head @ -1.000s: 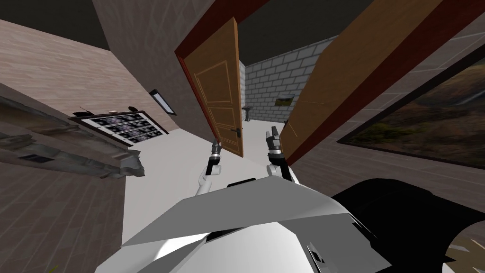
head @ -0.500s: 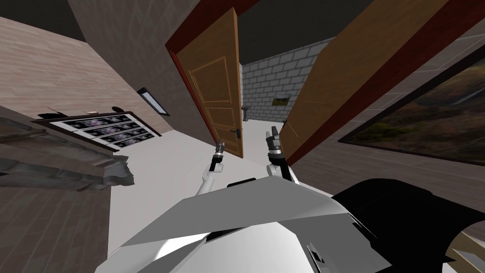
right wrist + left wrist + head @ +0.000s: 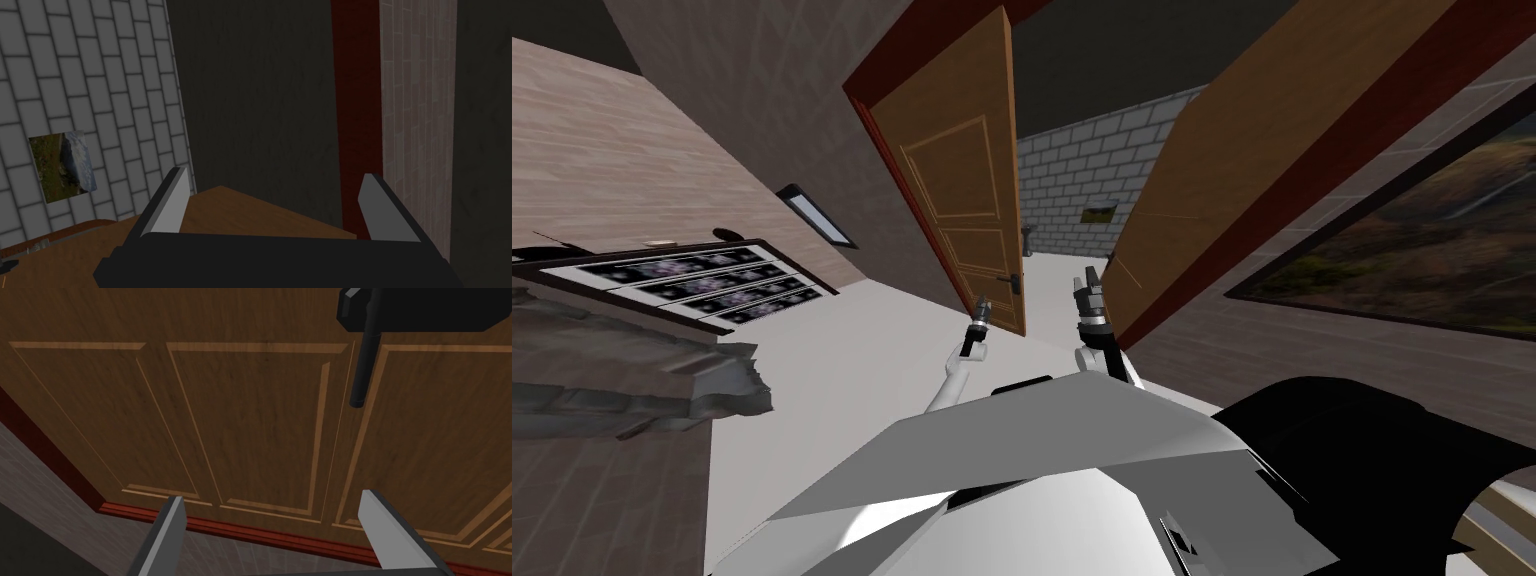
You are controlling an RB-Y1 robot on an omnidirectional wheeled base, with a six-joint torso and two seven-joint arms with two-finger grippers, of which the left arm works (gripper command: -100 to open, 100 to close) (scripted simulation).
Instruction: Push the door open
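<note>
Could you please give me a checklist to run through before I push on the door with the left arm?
1. Left claw open and empty: ok; its fingers stand apart with nothing between them.
2. Left claw aimed at the door: ok; the brown panelled face lies straight ahead.
3. Clearance from the black handle: cannot tell; it lies ahead, close to one finger's line.
4. Fingertips touching the door: cannot tell.
5. Door ajar: ok; the head view shows a gap with a grey brick wall beyond.
6. Right claw open and empty: ok.
</note>
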